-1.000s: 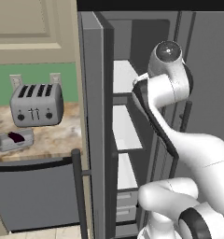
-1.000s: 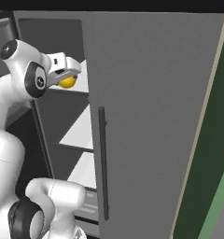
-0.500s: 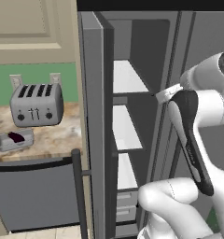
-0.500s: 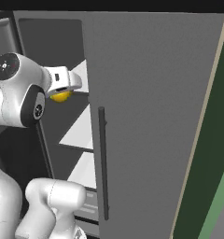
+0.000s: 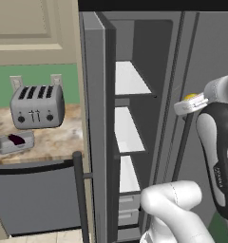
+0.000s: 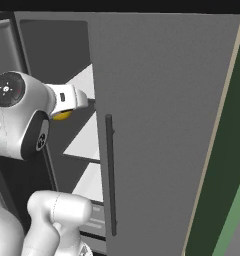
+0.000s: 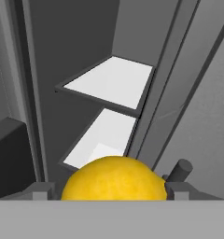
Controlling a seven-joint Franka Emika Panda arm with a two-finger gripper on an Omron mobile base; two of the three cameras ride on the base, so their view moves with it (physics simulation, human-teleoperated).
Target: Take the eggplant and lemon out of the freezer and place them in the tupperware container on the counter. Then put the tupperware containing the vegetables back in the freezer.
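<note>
Green wall and cream cupboards are framing the kitchen you are looking at, with the beige-brown marbled desk running under a silver four-slot toaster, boxy and brushed-looking. Just in front of the toaster the tupperware container, a shallow translucent grey tray with rounded corners, is sitting on the desk with the eggplant lying inside it as a small, near-black purple lump. Beside the desk the freezer is standing open, a tall narrow matte grey compartment with flat white shelves and low drawers; its grey door with the long dark handle is swung out beside it. Your hand is gripping the lemon between its spread fingers, the round, finely pitted yellow skin bulging between the two dark tips in the hand view. From the base cameras you are seeing only a sliver of yellow under the white wrist, and the fingers themselves are hard to make out there. Compared with a second ago, the arm is drawing back out of the freezer: the hand and lemon are now sitting farther from the shelves, closer to the door edge, while the toaster and tray are unchanged.
</note>
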